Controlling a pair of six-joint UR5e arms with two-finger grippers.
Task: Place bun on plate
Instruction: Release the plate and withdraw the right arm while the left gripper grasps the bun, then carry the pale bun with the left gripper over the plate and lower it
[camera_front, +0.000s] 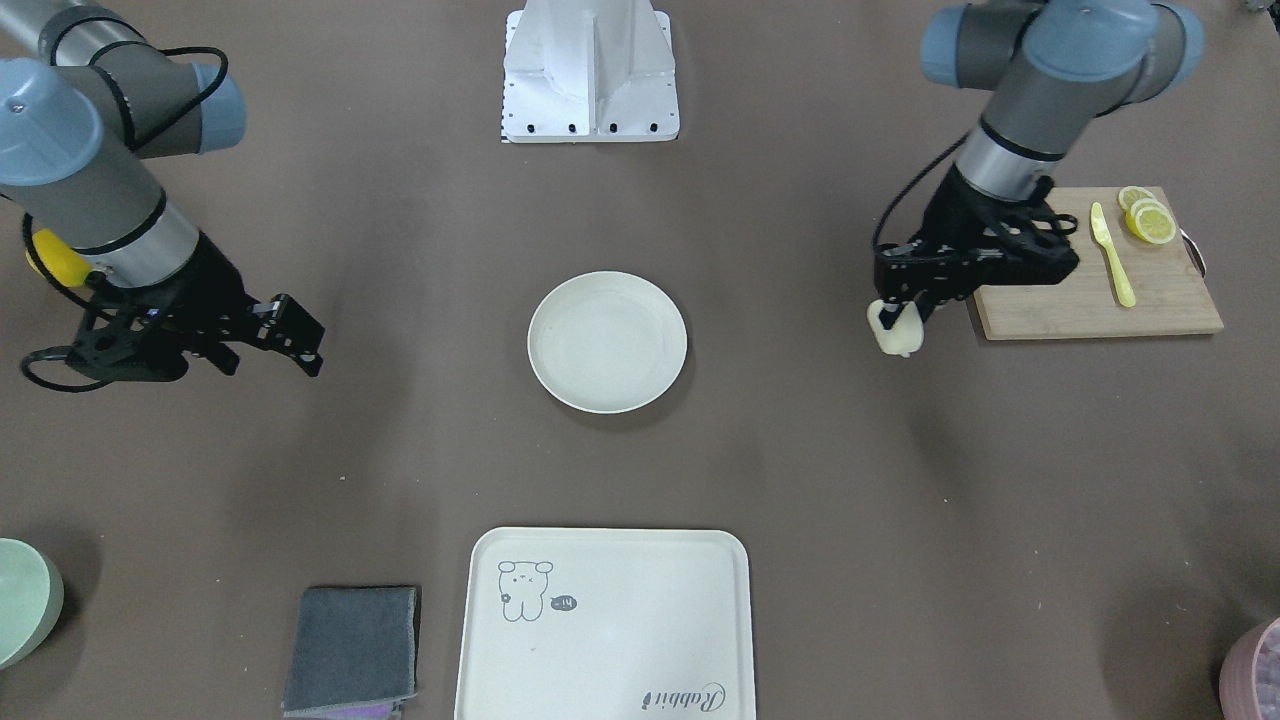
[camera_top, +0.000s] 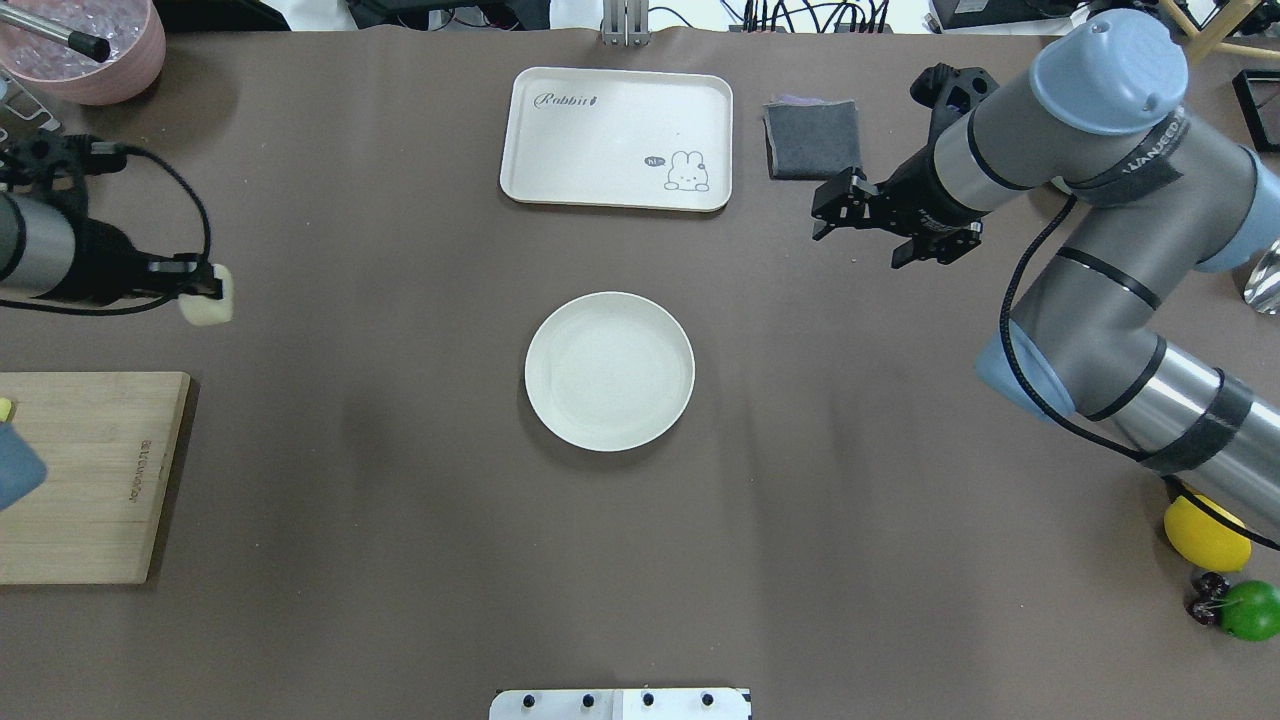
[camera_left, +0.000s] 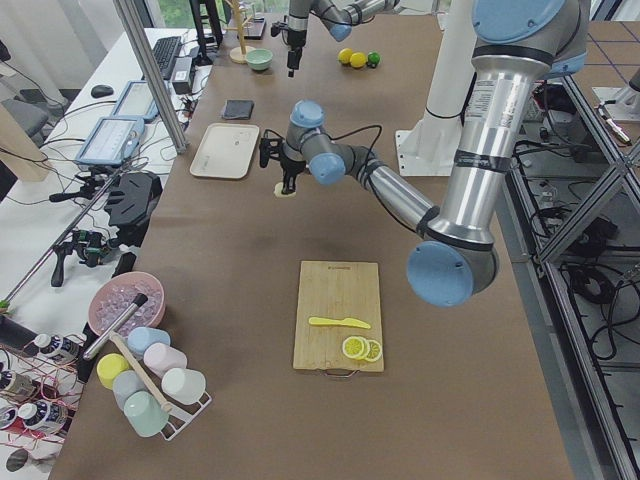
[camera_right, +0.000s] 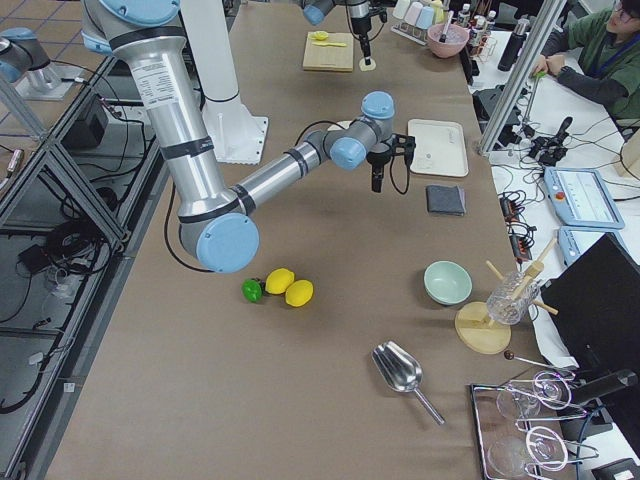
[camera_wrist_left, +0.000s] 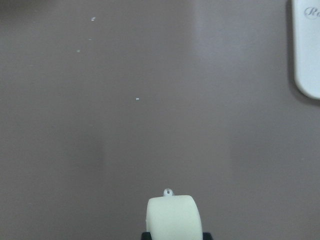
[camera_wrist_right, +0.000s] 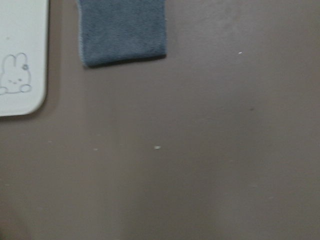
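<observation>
The left fingers (camera_front: 887, 312) pinch the bun (camera_front: 898, 336), well apart from the plate (camera_front: 607, 342).

L gripper (camera_front: 897, 316) is shown pinched on bun (camera_front: 897, 336), wrist angled down; R gripper (camera_top: 824, 216) is held w/ jaws apart, arm stretched fwd.

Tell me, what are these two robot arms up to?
The left gripper is clamped on the bun, holding it over bare table beside the cutting board, well short of the plate in the middle, which has nothing on it. The right gripper is open and empty, hanging over the table near the grey cloth.
</observation>
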